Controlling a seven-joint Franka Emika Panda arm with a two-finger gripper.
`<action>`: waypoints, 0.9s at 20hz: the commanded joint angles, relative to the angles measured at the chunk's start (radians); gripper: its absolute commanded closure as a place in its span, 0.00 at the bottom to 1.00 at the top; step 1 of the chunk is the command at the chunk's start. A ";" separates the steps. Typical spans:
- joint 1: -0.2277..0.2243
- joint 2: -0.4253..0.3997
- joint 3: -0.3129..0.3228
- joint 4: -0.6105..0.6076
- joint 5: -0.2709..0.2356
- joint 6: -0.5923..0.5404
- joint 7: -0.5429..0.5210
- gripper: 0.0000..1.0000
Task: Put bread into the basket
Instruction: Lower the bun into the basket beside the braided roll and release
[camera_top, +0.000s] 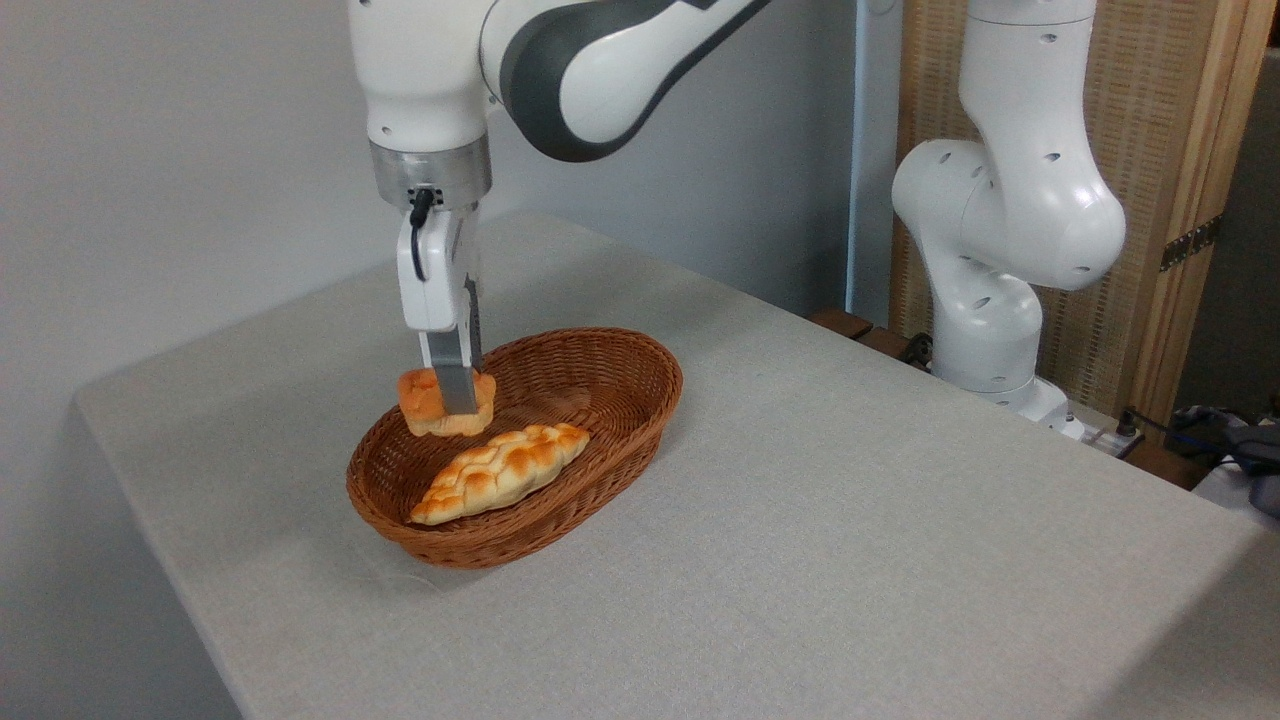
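Bun: held clamped in the gripper, above the basket's nine o'clock rim; lowering and release are judged the steps left.
Table: basket borne.
Basket: loaf held.
Loaf: lain at six o'clock inside.

No text, label, brand, number or sign can be read anywhere in the view.
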 joint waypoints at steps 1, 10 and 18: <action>0.003 -0.002 -0.026 0.000 -0.015 -0.011 -0.208 0.22; 0.005 0.015 -0.044 -0.001 -0.009 -0.017 -0.354 0.00; 0.023 0.007 -0.029 0.002 -0.006 -0.018 -0.357 0.00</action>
